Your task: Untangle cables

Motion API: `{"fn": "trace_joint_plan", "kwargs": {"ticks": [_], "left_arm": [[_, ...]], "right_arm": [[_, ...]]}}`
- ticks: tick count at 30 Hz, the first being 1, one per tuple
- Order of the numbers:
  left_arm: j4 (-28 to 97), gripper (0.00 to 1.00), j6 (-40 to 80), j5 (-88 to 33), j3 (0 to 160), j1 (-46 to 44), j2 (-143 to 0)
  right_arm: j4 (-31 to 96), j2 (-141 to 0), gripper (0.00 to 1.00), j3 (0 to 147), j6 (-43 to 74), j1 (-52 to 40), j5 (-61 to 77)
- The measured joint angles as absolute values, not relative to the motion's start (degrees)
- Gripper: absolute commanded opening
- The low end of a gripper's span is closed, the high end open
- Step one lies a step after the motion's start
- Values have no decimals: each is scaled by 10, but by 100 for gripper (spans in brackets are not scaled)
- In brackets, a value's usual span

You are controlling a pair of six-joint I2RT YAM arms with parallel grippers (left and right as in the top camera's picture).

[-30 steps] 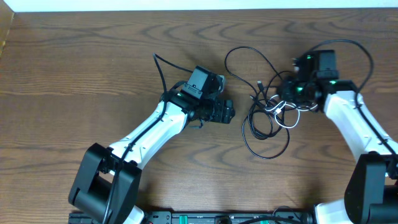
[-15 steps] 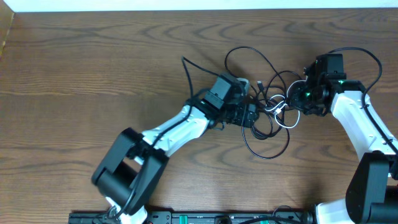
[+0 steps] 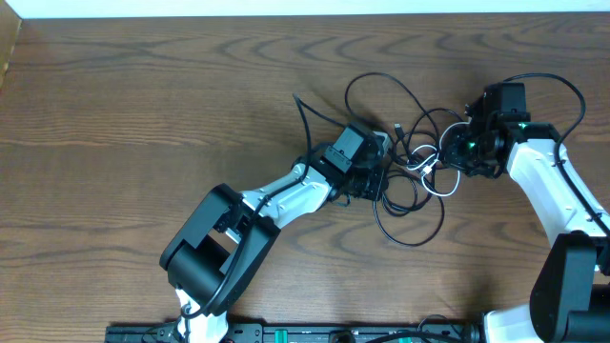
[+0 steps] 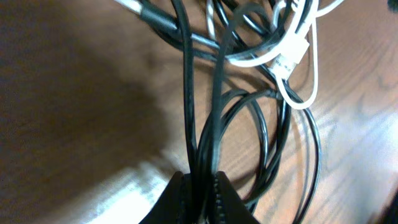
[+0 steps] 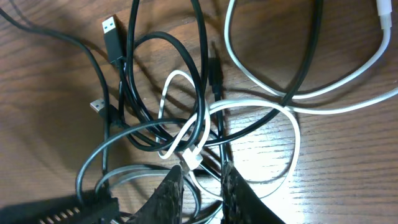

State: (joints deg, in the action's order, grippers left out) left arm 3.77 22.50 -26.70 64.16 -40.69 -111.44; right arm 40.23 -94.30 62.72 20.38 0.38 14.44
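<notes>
Where left end effector [image 4: 200,184] clamps, black cables [image 4: 186,93] sit pinched

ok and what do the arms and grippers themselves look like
Both the left arm and right arm have white link shells with black joints, and thin black wires run along them. Green lights glow on the right wrist. The left gripper and right gripper have black, tapering fingers with ridged inner faces.

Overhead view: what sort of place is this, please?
Probably a robotics lab bench rather than a home. A white-and-black left arm and right arm stand at one wood-grain table, and both reach into a tangle of cables.
</notes>
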Motion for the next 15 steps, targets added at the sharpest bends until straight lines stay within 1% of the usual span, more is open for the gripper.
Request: {"fn": "trace_joint_plan", "kwargs": {"ticks": [5,10,15], "left_arm": [[100,7,221,-271,642,-399,-1114],[159,7,218,-267,641,-359,-1113],[180,7,213,-260,641,-317,-1092]], "right_arm": [[396,-943,23,627,204,4,168],[396,-943,24,627,203,-4,177],[384,-945,25,627,203,-49,178]]}}
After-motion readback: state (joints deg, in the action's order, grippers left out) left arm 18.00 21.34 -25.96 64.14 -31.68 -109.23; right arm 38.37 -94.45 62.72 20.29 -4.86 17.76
